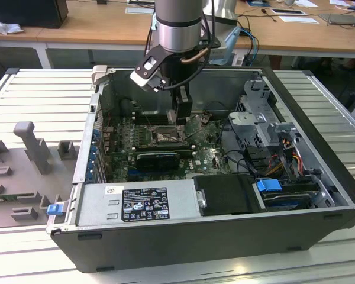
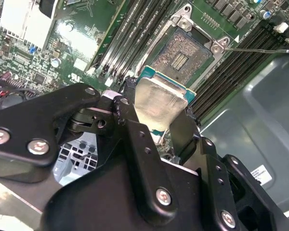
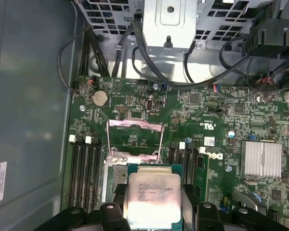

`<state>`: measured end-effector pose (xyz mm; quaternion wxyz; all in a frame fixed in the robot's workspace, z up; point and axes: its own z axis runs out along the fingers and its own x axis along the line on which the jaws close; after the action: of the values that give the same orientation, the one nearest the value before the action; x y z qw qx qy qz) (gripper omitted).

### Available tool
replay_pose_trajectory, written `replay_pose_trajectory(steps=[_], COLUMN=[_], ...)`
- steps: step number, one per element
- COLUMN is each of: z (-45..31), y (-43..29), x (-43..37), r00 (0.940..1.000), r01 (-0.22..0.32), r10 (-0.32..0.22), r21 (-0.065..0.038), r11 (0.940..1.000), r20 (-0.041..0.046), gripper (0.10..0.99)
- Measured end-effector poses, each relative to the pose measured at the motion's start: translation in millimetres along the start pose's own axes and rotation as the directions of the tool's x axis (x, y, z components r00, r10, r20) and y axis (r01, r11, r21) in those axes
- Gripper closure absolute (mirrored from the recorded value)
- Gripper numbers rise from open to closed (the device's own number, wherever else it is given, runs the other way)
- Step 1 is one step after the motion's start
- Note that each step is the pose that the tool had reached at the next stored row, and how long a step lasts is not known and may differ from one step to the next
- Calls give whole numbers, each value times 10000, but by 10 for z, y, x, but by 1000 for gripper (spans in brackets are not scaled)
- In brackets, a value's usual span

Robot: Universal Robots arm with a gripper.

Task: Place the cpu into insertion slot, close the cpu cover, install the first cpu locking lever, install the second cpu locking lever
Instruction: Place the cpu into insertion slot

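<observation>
In the exterior view the arm reaches down into the open computer case (image 1: 225, 236) that stands on the ribbed tabletop (image 1: 35, 89). The fingers (image 1: 181, 116) hang low over the green circuit board (image 1: 208, 157). The insertion slot (image 1: 164, 136) lies right under and just beside them. What they carry cannot be told from here.

In the second wrist view the fingers (image 2: 135, 130) are clenched on the cpu (image 2: 160, 98), gripping two opposite edges, with its silvery top facing the camera. The insertion slot (image 2: 182, 55) lies just beyond the fingertips, its dark contact field bare. The chip's leading edge meets the slot's metal surround in the picture. I judge the chip is held above the slot and is not yet seated. A thin wire lever (image 2: 255, 49) juts from the slot's far side, well away from the fingers.

In the first wrist view the cpu (image 3: 154, 195) sits between the fingers (image 3: 190, 195). The cpu cover (image 3: 135, 124) stands swung open just past the chip, and green board shows through its window. The chip's edges run parallel to that frame, so it looks squared to the slot. The slot, as I read it, lies below and a little ahead of the fingertips.
</observation>
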<state>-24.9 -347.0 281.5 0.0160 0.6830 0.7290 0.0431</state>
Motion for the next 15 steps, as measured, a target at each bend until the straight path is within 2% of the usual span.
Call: replay_pose_trajectory(steps=[5,10,15], z=[47,171,265], y=[-10,-31,-93], x=[-1,13,34], r00=[10000,10000,9994], r01=[1,-25,-353], r10=[-1,25,353], r21=[-8,-7,-19], r11=[10000,10000,9994], r20=[1,5,32], gripper=[557,557,557])
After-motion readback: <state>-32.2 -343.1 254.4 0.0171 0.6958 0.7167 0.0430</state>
